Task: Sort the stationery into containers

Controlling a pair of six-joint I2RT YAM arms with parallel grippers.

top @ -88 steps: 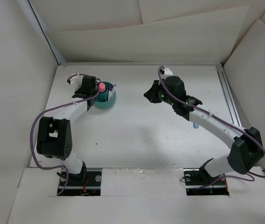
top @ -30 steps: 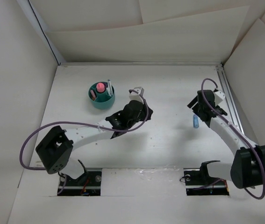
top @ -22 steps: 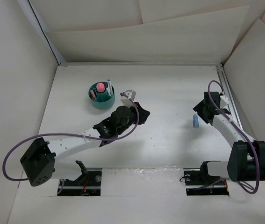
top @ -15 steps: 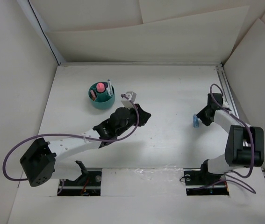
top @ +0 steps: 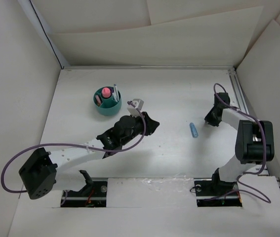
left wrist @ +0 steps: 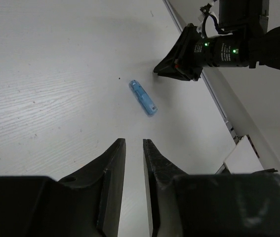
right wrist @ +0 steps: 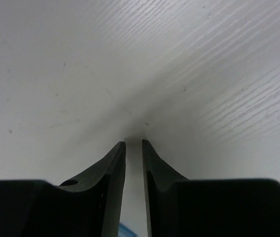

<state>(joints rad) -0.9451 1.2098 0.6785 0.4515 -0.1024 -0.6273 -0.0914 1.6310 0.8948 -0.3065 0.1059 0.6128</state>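
Note:
The round teal cup (top: 107, 102) stands at the back left. It holds a pink stubby piece (top: 106, 92) and slim white pens (top: 115, 94). A blue stubby piece (top: 194, 130) lies flat on the table right of centre; it also shows in the left wrist view (left wrist: 143, 98). My left gripper (top: 151, 124) hovers mid-table, pointing toward the blue piece, jaws nearly together and empty (left wrist: 134, 143). My right gripper (top: 210, 120) is just right of the blue piece, tips down at the table (right wrist: 133, 143), jaws nearly together and empty. The orange piece is not visible.
A metal rail (top: 240, 106) runs along the table's right side beside the right arm. White walls close in the table at the back and sides. The right gripper's black body (left wrist: 189, 47) sits just beyond the blue piece in the left wrist view.
The blue piece has slid left on the table, away from the right gripper. The right gripper has drawn back and down to the table. The left arm has moved from the cup to mid-table.

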